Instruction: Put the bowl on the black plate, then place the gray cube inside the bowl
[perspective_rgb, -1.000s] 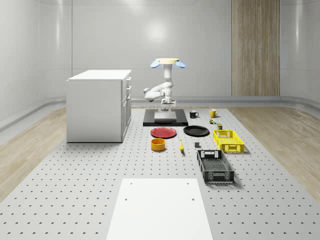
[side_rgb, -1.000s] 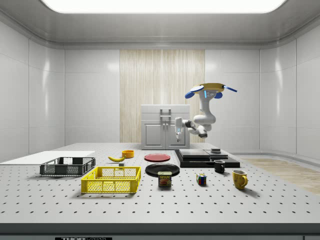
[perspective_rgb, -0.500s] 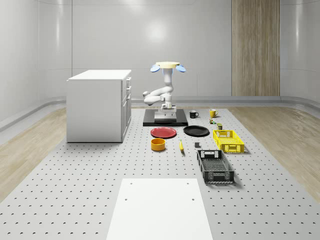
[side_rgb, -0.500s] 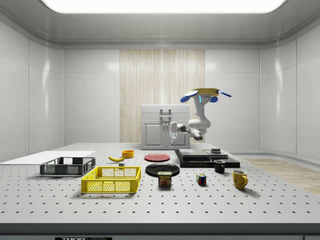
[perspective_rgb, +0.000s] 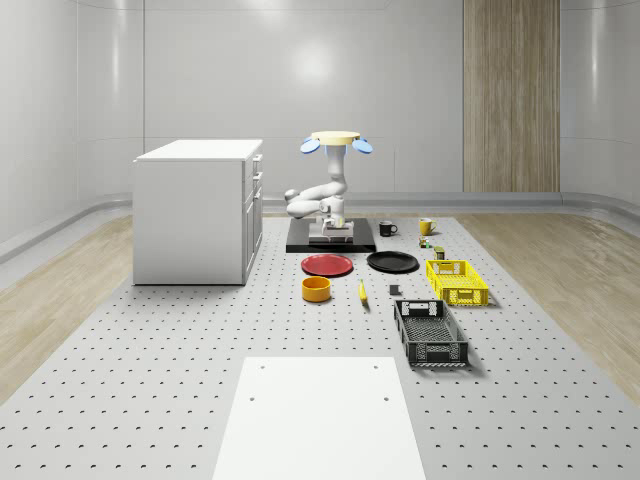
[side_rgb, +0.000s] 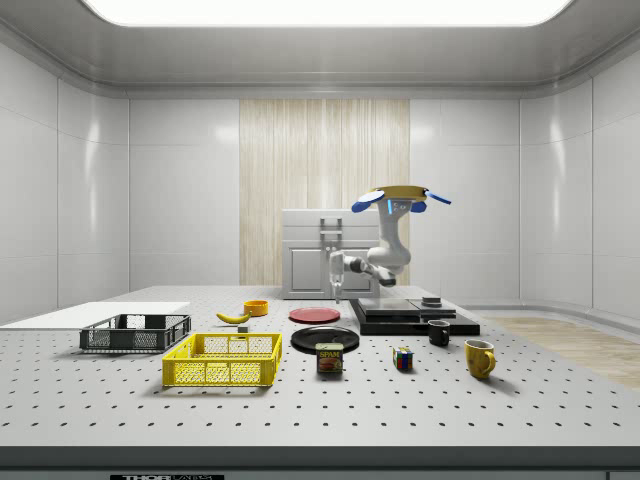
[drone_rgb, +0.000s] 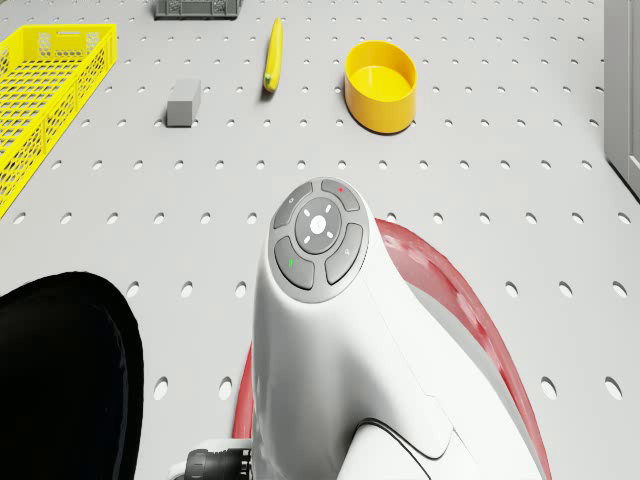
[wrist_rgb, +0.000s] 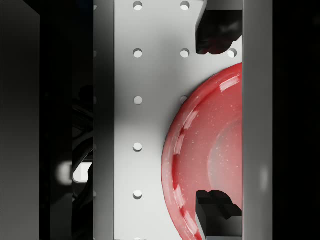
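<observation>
The yellow bowl stands on the table in front of the red plate; it also shows as the bowl and the bowl. The black plate lies to the whole-scene view's right of the red one, seen too as the black plate. The gray cube rests in front of the black plate, next to the banana; the drone view has the cube. The drone hovers over the black platform. My gripper hangs open above the red plate's rim, holding nothing.
A white cabinet stands at the whole-scene view's left. A yellow crate and a black crate sit at the right. Two mugs are behind the black plate. A can and a puzzle cube lie nearby.
The drone has sunk lower and shifted toward the plates, leftward in the side view. The arm and gripper came along with it, down toward the red plate.
</observation>
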